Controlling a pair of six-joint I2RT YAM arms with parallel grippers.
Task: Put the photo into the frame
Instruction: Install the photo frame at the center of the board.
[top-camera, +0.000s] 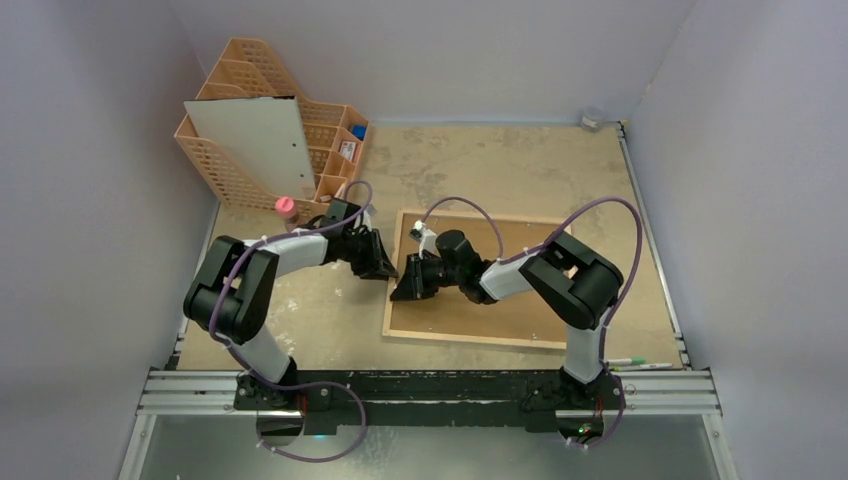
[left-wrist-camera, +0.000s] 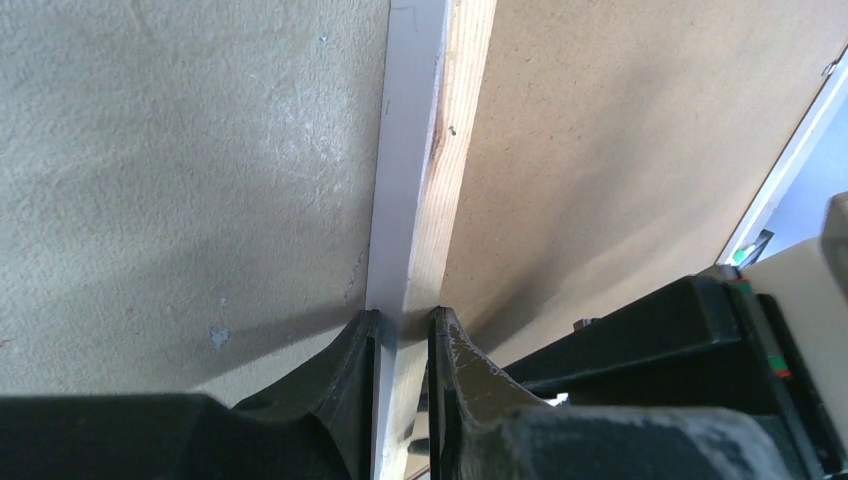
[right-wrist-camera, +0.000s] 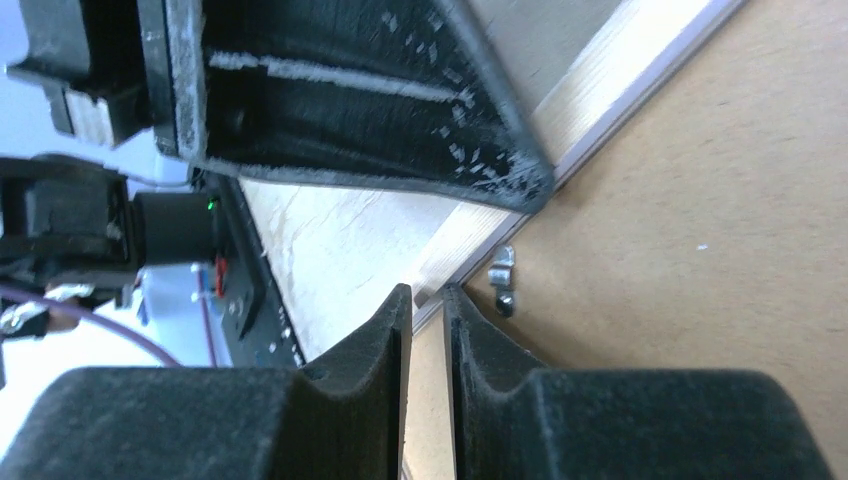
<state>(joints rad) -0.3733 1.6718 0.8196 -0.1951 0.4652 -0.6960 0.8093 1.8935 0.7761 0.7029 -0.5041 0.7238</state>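
**Frame face down, both pincers at its left rim**

The frame (top-camera: 470, 338) lies face down, right of centre on the tabletop (top-camera: 500, 170). Its brown fibreboard backing (top-camera: 480, 318) faces up inside the light wood rim. It should handle as stiff and fairly light, but the pane makes it fragile, so the wood rim is the place to hold it, never the middle.

The photo (top-camera: 255, 145) is, I judge, the pale sheet propped in the peach organiser (top-camera: 215, 170) at the far left, white back outward and well apart from the frame. It looks thin, glossy and easily creased, and is best taken by one edge.

The left pincer (left-wrist-camera: 402, 335) is narrow, its fingers closed either side of the frame's left rim with the white border and wood between them. The right pincer (right-wrist-camera: 427, 300) sits just beside it over the backing's edge, near a small metal tab (right-wrist-camera: 500, 272). It is almost closed, and I cannot tell whether it nips anything. The backing likely has to come out first
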